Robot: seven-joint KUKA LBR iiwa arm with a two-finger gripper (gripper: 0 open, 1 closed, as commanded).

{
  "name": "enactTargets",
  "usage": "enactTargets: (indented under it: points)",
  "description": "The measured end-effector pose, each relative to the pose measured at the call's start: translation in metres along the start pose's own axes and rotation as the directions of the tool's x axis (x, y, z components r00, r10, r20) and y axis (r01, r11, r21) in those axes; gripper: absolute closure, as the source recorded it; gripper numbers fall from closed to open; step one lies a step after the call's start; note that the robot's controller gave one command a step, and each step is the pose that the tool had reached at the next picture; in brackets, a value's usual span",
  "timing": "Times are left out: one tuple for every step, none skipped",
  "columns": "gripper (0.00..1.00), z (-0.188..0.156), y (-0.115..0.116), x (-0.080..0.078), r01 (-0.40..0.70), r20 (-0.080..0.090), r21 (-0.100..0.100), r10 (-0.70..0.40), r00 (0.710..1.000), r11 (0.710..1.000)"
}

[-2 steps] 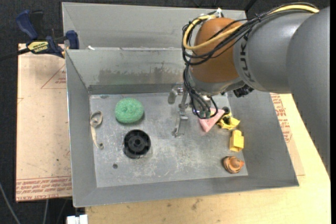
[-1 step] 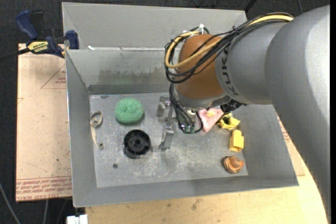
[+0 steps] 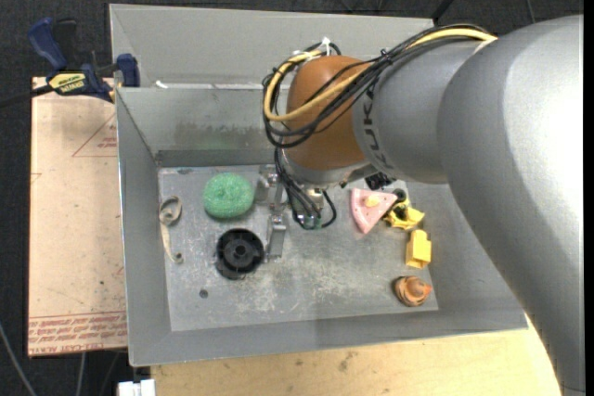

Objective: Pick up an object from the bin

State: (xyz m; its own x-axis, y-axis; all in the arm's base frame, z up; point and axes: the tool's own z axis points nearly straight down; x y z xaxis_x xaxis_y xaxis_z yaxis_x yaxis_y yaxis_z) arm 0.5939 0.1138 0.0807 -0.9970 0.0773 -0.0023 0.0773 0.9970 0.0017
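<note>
Bin: I see one grey metal bin (image 3: 139, 227), its things scattered loosely over the floor rather than heaped.
Count: I make it seven loose things in all.
Green scouring pad (image 3: 228, 196): one, round, far left of the floor.
Black round part (image 3: 239, 253): one, ring-like with a dark hollow middle, just near of the green scouring pad and apart from it.
Metal loop (image 3: 168, 210): one, small and bent, by the left wall.
Pink wedge (image 3: 368, 209): one, right of centre, a small yellow spot on its far corner.
Yellow pieces: two. The far yellow piece (image 3: 406, 217) sits just beside the pink wedge on its right; the near yellow block (image 3: 419, 249) lies just near of it.
Brown-orange lump (image 3: 411, 290): one, small, at the near right of the floor.
Arm (image 3: 483, 125): comes in from the right, with an orange cover and looped cables at the wrist.
Gripper (image 3: 277, 236): low over the floor at centre, just right of the black round part and the green scouring pad, well left of the pink wedge.
Grip state: I cannot tell from here whether it is open or closed.
Task's thing: the black round part lies closest to the gripper tip, just beside it; I cannot tell whether they touch.
</note>
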Motion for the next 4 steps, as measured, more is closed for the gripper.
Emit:
enactTargets:
  points:
    - [0.0, 0.005, 0.009, 0.004, -0.072, 0.0, -0.001, 0.072, 0.997, 0.997]
    - [0.0, 0.007, 0.008, 0.011, -0.08, -0.003, 0.0, 0.08, 0.997, 0.997]
    - [0.0, -0.038, 0.011, -0.002, 0.197, -0.004, 0.0, -0.197, 0.98, 0.98]
    - [0.0, -0.029, 0.062, 0.007, 0.275, 0.004, 0.001, -0.275, 0.962, 0.962]
